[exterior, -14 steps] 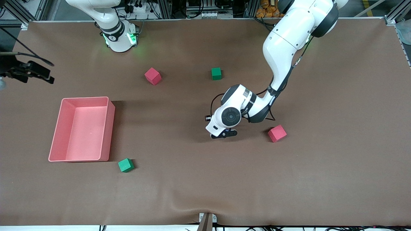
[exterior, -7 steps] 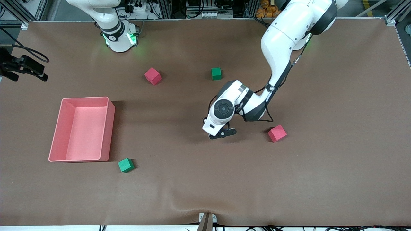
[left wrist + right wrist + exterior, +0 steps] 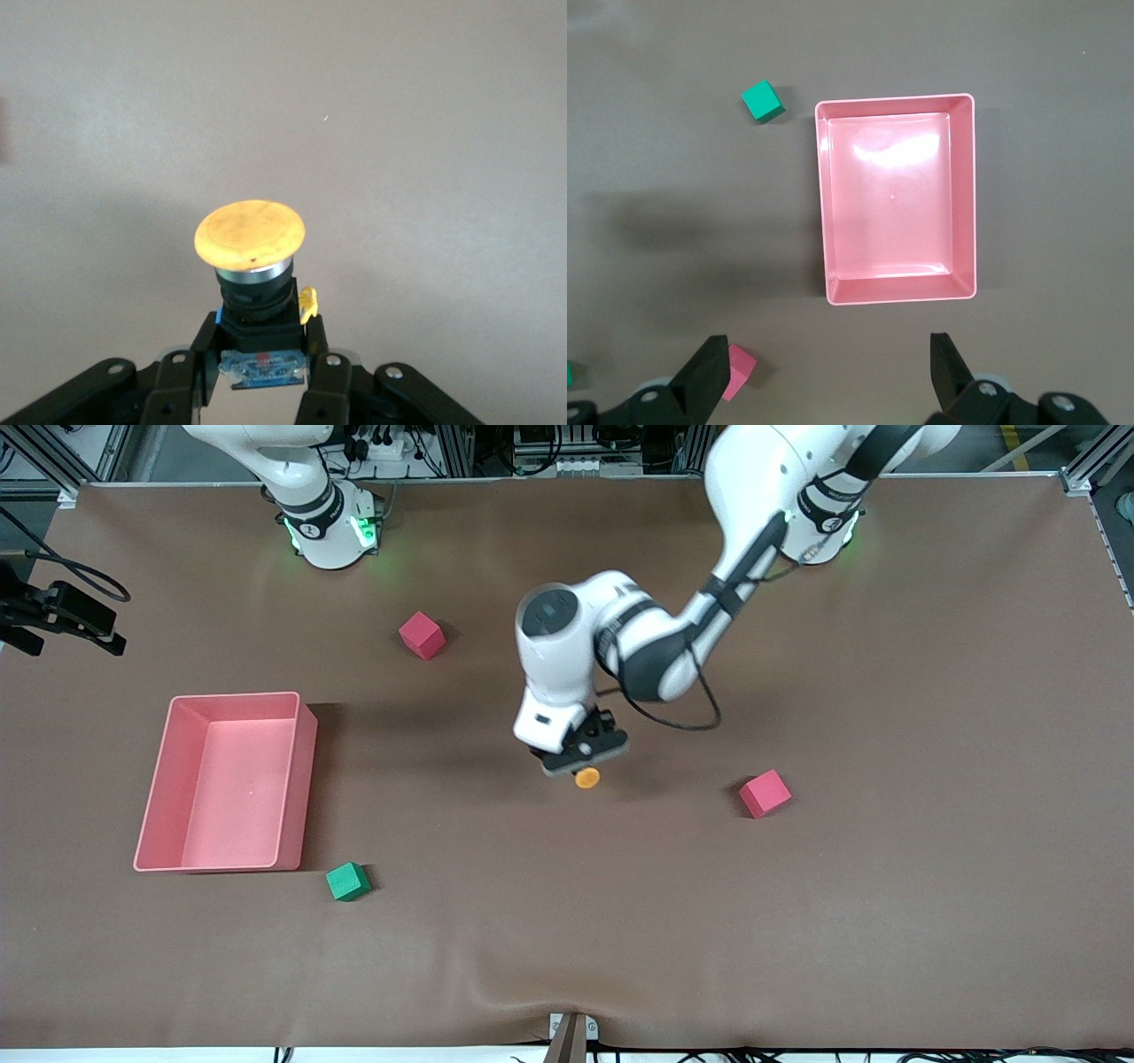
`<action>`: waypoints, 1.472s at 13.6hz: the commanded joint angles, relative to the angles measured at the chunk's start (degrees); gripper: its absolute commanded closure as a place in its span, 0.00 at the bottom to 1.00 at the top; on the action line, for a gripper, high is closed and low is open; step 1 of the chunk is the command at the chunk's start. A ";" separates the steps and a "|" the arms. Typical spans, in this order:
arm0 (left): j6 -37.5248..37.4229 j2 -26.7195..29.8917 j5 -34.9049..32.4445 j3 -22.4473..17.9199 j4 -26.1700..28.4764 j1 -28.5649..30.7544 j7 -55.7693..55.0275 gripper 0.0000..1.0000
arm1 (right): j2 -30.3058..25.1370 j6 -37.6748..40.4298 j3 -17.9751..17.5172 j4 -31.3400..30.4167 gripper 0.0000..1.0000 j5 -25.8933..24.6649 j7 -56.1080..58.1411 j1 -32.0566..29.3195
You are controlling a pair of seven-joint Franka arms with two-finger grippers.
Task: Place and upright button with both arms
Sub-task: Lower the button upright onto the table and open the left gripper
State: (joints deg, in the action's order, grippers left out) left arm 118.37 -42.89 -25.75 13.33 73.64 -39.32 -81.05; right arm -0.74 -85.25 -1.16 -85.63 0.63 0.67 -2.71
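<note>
A: Orange cap of the button (image 3: 251, 234) sticks out past the left gripper (image 3: 580, 755); the jaws are clenched on its dark body, low near the blue base. It hangs in the air over the middle of the brown counter (image 3: 886, 912).

B: Right gripper (image 3: 824, 376)?

A: Jaws spread wide, nothing in them. It waits high above the pink tray (image 3: 897, 199) at the right arm's end.

B: Risk?

A: The hold is narrow and far from the heavy cap. A quick swing could let the button pivot or slip. Set down tilted, it would likely roll onto its cap. The pink cube (image 3: 765, 794) lies well clear.
</note>
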 commanded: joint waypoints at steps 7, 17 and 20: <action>-3.41 -8.25 -43.92 -3.05 3.09 -11.92 -38.71 1.00 | 1.62 1.31 -0.87 2.13 0.00 0.16 -4.79 -0.98; -8.25 -18.27 -67.57 -3.84 4.67 -16.22 -56.57 1.00 | 1.45 5.97 -0.95 2.13 0.00 0.52 -5.51 -1.07; -8.25 -18.54 -69.00 -3.84 4.76 -16.66 -58.52 1.00 | 1.45 5.97 -0.95 1.95 0.00 0.52 -5.24 -1.33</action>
State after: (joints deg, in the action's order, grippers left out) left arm 110.92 -60.84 -92.51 9.54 79.73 -55.35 -138.20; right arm 0.44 -79.80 -1.47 -84.65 0.76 -4.09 -3.08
